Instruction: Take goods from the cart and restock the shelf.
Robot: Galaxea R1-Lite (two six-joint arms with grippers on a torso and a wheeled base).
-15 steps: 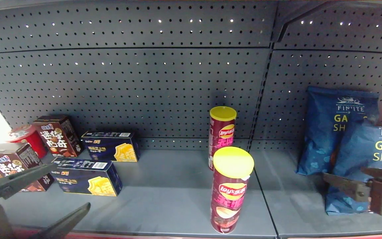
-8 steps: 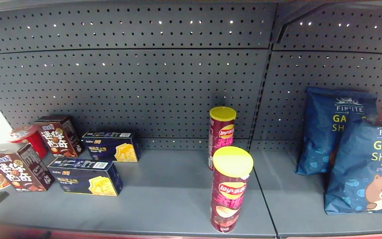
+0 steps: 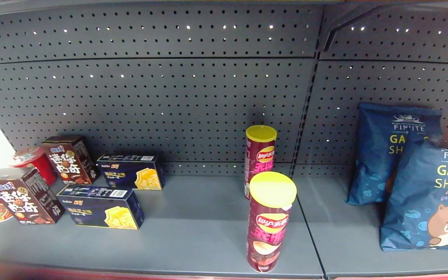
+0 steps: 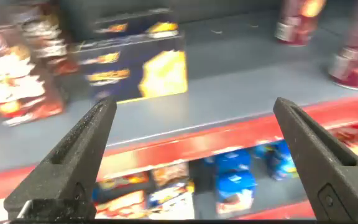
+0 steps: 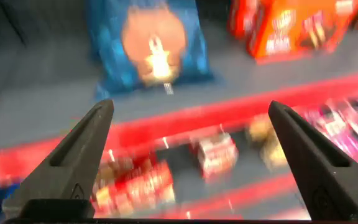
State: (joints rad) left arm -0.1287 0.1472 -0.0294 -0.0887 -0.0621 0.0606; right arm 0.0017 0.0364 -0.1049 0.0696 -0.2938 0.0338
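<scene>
Two grippers on the sheet. State of each? asks the inspector.
Me: My left gripper has its fingers spread wide, nothing between them. My right gripper, the same.
Inspector: Position against the shelf?
Me: The shelf lies ahead of both, apart from them. Left faces its red front lip, with the blue box beyond. Right faces the lip before the bear-printed bag.
Inspector: Stock already placed?
Me: Front can upright near the lip, long axis vertical. Rear can upright straight behind it, near the back panel. Bare shelf lies between front can and blue box.
Inspector: And the cart?
Me: I cannot tell which way it lies from either gripper, nor which arm is nearer. Judgement: the coming move is a pick from the cart, and it turns on finding that bearing first
</scene>
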